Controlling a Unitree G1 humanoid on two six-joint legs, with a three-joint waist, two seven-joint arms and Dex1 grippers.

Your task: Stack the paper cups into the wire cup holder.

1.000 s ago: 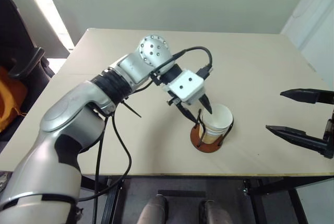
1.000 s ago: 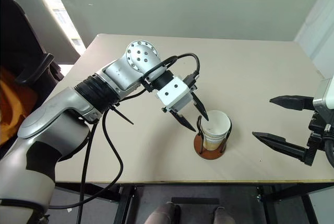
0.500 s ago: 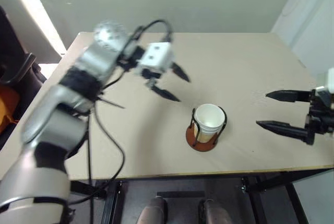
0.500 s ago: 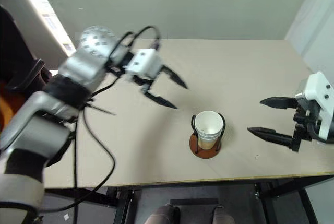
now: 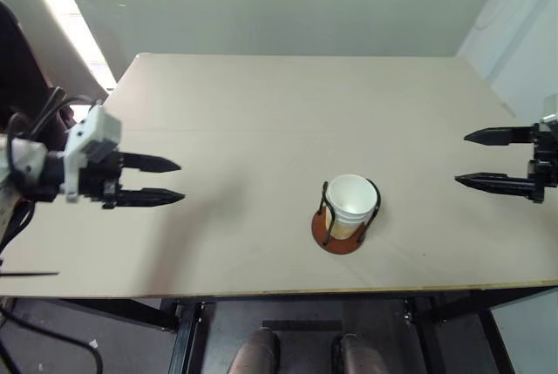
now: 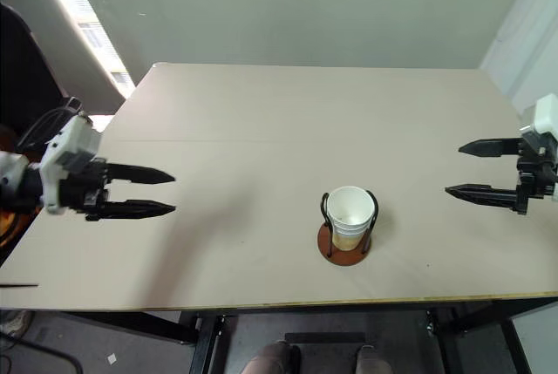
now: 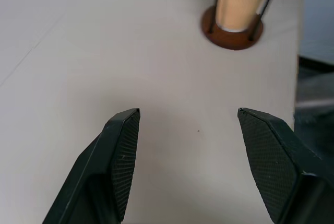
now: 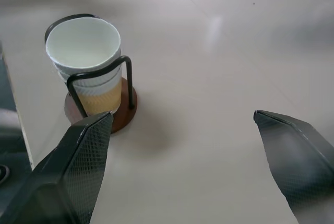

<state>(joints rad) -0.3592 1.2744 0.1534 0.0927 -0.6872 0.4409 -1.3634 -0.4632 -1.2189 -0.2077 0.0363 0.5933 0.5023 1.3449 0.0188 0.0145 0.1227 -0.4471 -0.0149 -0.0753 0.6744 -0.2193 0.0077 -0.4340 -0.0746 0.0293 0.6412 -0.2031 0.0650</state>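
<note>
Both end effectors, left [image 5: 174,180] and right [image 5: 466,159], gape wide and empty, flanking the paper cups [image 5: 350,206] nested in the wire cup holder [image 5: 336,233].

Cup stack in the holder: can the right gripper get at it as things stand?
Probably yes. The right gripper is open and empty, pointing across bare table toward the cups in the holder. Nothing lies between; the left gripper is far off.

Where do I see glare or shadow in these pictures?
Right wrist view: a pale glare patch on the table, and a soft shadow beside the holder. Left eye view: bright daylight strip at the upper left, and a faint shadow on the table near the left pincer.
</note>
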